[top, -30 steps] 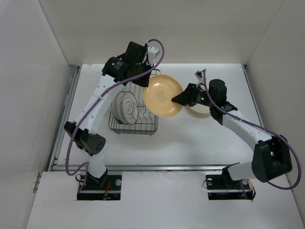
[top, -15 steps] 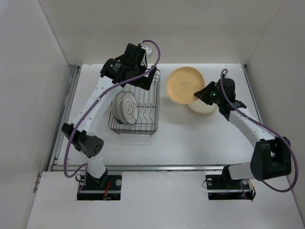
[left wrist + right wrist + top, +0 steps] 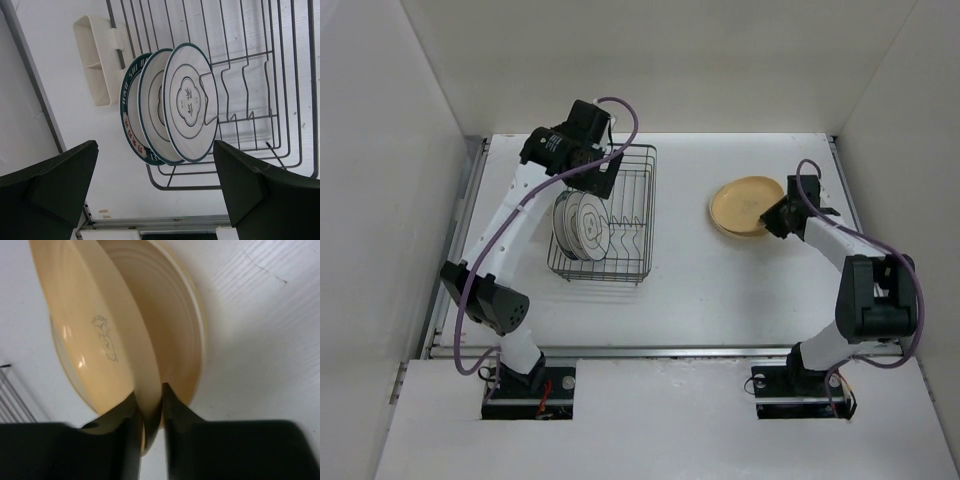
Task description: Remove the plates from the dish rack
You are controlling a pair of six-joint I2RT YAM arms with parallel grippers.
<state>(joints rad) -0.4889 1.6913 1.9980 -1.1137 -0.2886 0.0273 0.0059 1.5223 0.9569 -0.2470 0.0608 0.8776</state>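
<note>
Three white plates with dark green rims stand on edge in the left part of the dark wire dish rack; from above they show as plates in the rack. My left gripper hangs open above them, holding nothing; in the top view the left gripper is over the rack's far left corner. At the right, my right gripper is shut on the rim of a tan-orange plate, tilted over another plate lying on the table. From above, tan plate and right gripper sit at the far right.
A cream plastic holder hangs on the rack's outer left side. The rack's right half holds only wire prongs. White walls close in the table on three sides, and a metal rail runs along the near edge.
My right arm has carried the tan plate from beside the rack to the far right and lowered it onto the stack. My left gripper opened and shifted slightly left above the rack.
</note>
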